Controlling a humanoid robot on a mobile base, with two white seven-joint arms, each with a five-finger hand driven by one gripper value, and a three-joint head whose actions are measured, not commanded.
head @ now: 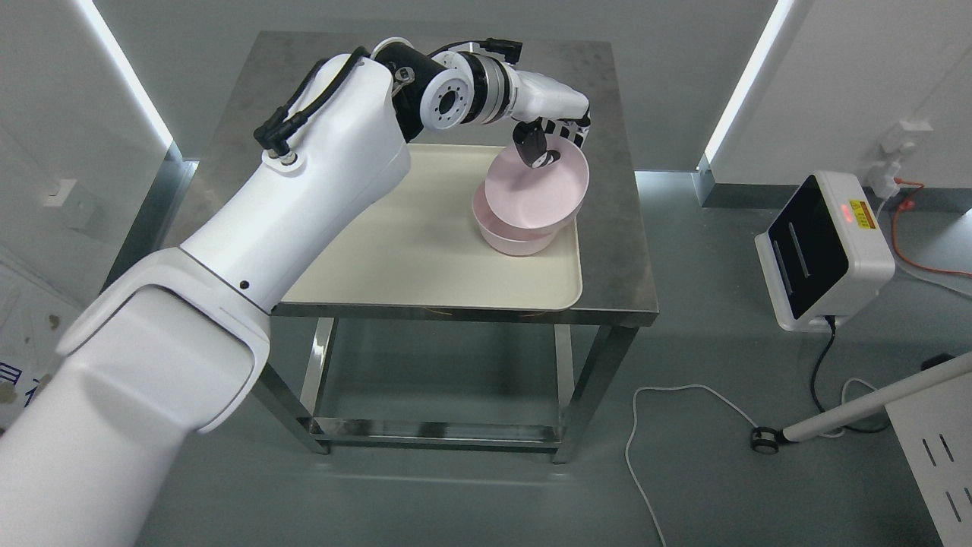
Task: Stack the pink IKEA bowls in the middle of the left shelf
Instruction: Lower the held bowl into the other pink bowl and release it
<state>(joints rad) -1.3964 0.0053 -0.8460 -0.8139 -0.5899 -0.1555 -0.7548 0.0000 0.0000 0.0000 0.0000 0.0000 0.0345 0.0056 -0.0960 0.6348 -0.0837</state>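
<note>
Two pink bowls are at the right side of a cream tray (425, 251) on a steel table (615, 251). The upper pink bowl (543, 194) is tilted and held over the lower pink bowl (512, 237). My left hand (548, 140) reaches across from the left and grips the far rim of the upper bowl, thumb inside and fingers behind the rim. My right arm is out of view.
A white and black device (824, 251) stands on the floor at the right, with cables (683, 403) trailing over the floor. A white bar (873, 403) lies at the lower right. Walls close in behind the table.
</note>
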